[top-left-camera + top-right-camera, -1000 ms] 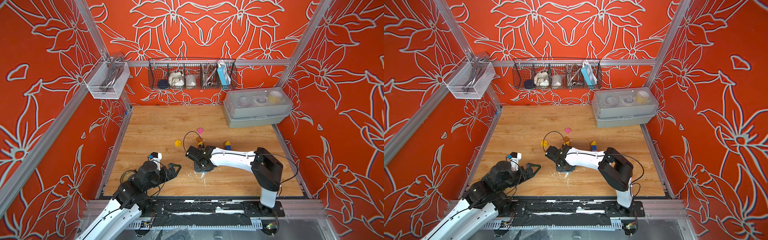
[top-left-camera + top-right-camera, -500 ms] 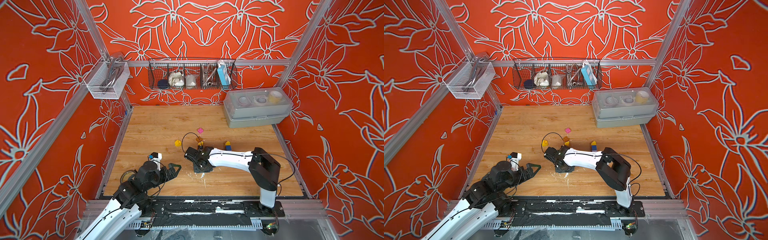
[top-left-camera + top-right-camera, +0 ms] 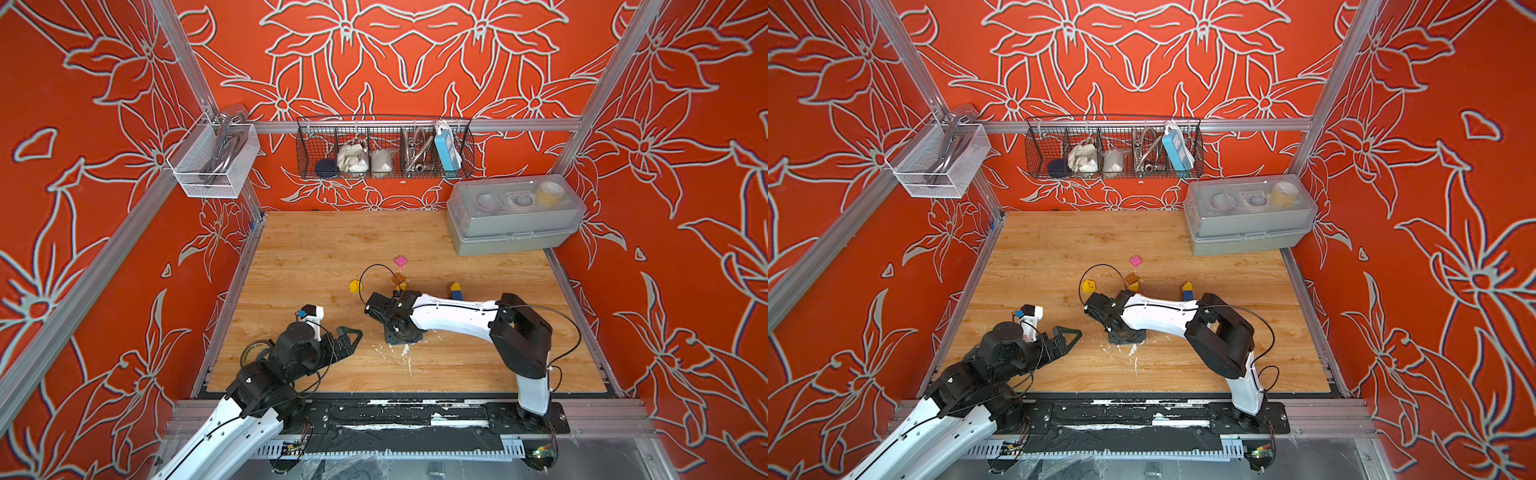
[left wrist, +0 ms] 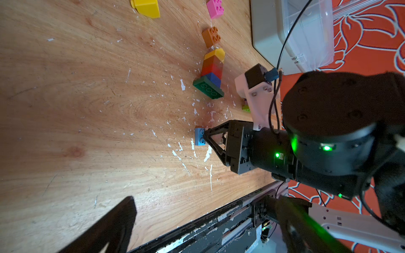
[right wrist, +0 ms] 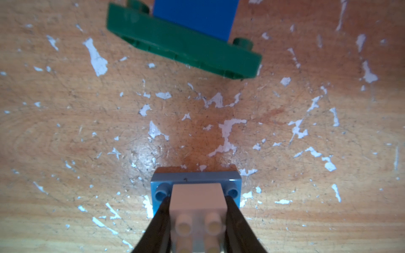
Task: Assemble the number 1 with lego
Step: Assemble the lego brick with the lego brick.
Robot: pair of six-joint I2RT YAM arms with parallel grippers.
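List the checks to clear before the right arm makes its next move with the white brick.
1. Right gripper shut on the white brick: ok.
2. White brick centred on the light blue plate, with one stud showing on each side: ok.
3. White brick pressed fully home on that plate: cannot tell.
4. Light blue plate lying flat on the wooden table: ok.
5. Light blue plate apart from the green plate under the blue brick: ok.
6. Left gripper open, empty and apart from the right gripper: ok.
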